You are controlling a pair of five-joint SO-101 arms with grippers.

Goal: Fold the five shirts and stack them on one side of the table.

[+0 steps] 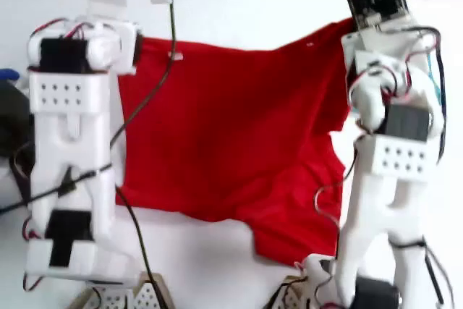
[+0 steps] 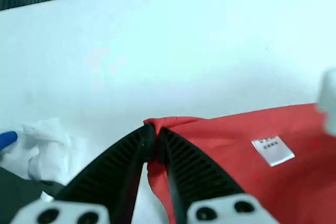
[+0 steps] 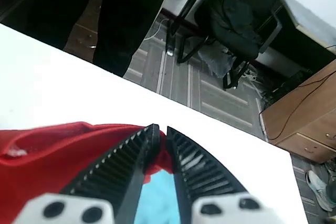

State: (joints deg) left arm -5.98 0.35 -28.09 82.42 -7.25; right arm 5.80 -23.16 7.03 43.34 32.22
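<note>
L gripper (image 2: 153, 132): jaws pinched right together on a corner of the red shirt (image 2: 236, 161), cloth bunched up at the tips. There's a white tag (image 2: 272, 150) on the shirt just beside that gripper. On its other side a crumpled white cloth (image 2: 44, 142) lies on the table (image 2: 184, 40). R gripper (image 3: 160, 132): clamped down too, w/ a fold of the shirt's edge caught btwn the tips. A light blue patch (image 3: 157, 203) shows under its jaws, can't tell what it is. Seen from above, the shirt lies spread flat btwn the two arms. L arm (image 1: 72, 113) is over one far corner, R arm (image 1: 394, 142) over the other. One sleeve (image 1: 289, 236) trails down near the R arm's base.
</note>
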